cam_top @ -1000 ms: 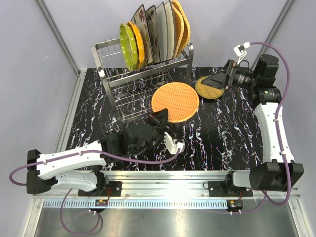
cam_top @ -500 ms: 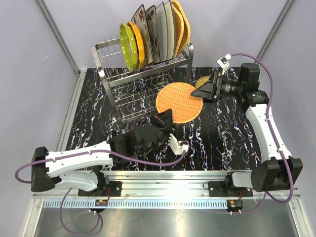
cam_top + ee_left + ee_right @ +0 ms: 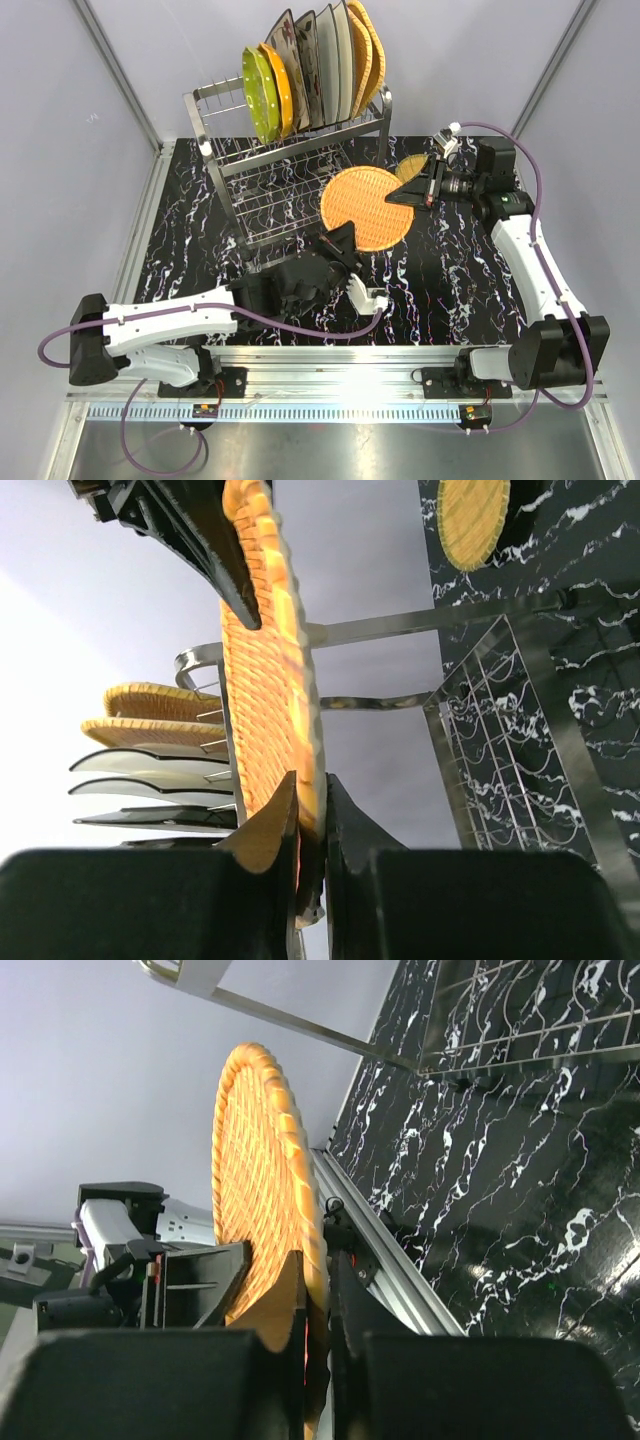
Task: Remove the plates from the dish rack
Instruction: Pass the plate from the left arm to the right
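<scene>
The left fingers [image 3: 275, 830] are closed down on the near rim of the round woven orange plate [image 3: 365, 207], pinching its edge from both sides with no gap showing. The right fingers [image 3: 285, 1310] are likewise clamped tight on the same plate's rim, at the opposite, far-right side; in the overhead view they meet the plate at its right edge [image 3: 405, 193]. So the plate hangs between the two arms, gripped at both ends, just in front of the right end of the dish rack [image 3: 290, 150].

Behind the right fingers, a smaller woven plate [image 3: 410, 168] lies flat on the black marbled desk [image 3: 450, 270], partly hidden by the arm.

On the rack's top tier the remaining plates stand on edge in a row: a lime-green one [image 3: 258, 95] at the left, an orange one [image 3: 278, 95] beside it, then floral and white ones, and woven tan-orange ones [image 3: 368, 50] at the right end.
</scene>
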